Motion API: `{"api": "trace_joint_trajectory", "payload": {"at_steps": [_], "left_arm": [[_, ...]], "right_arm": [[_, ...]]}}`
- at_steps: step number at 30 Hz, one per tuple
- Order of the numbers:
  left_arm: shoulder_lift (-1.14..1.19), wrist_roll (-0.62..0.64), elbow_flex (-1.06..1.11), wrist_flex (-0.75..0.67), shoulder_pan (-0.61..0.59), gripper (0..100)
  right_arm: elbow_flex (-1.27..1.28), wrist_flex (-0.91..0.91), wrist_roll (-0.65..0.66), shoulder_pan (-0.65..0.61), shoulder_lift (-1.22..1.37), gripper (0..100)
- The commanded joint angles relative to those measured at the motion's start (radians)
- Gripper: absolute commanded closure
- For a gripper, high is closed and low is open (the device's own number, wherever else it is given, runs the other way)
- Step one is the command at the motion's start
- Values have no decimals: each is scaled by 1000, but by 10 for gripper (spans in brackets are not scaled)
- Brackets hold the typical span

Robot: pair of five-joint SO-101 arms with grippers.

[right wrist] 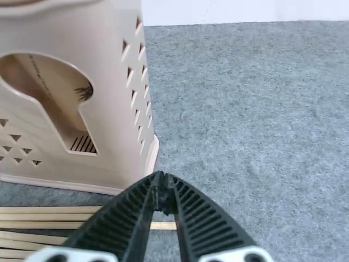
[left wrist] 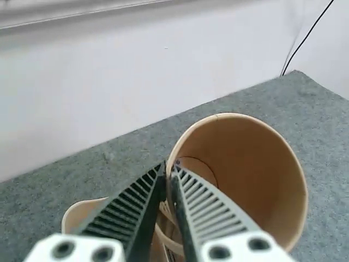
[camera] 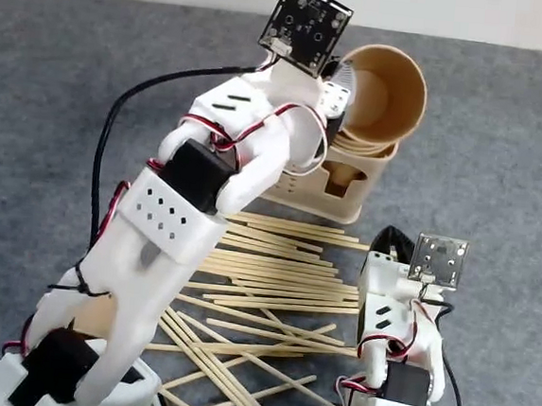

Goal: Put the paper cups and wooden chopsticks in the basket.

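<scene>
The left claw [left wrist: 168,170] is closed narrowly on the rim of a paper cup [left wrist: 245,174], one finger inside the mouth and the other outside, with the wall pinched between them. In the high view this cup is tipped on its side with its open mouth facing up and outward, held just above the top of the basket [camera: 348,186]. Curved paper rims [camera: 366,143] show nested in the basket right beneath it. The left arm [camera: 184,214] stretches from the near left corner across the worktop [camera: 510,186] to that spot.

The wooden chopsticks [camera: 264,288] lie on the grey worktop in front of the basket. Many lie roughly parallel in a loose band, and others are crossed and fanned out closer to the arm bases. None are seen inside the basket.

The right claw [right wrist: 161,185] has its jaws pressed together with nothing visible between them. It sits low near the front corner of the basket, over the ends of a few chopsticks. Whether it touches them cannot be told. The right arm [camera: 399,366] is folded at the near right edge.
</scene>
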Motion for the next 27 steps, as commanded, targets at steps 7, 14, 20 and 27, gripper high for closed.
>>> {"api": "trace_joint_trajectory", "payload": {"at_steps": [7,14,20,27], "left_arm": [[24,11,-54,49,8,863],[19,11,-54,55,-50,861],[22,11,-54,55,-120,861],[19,11,-47,71,-148,861]], "right_arm": [[19,-21,11,-8,-15,989],[19,-21,11,-8,-15,989],[19,-21,11,-8,-15,989],[19,-21,11,-13,-15,989]]}}
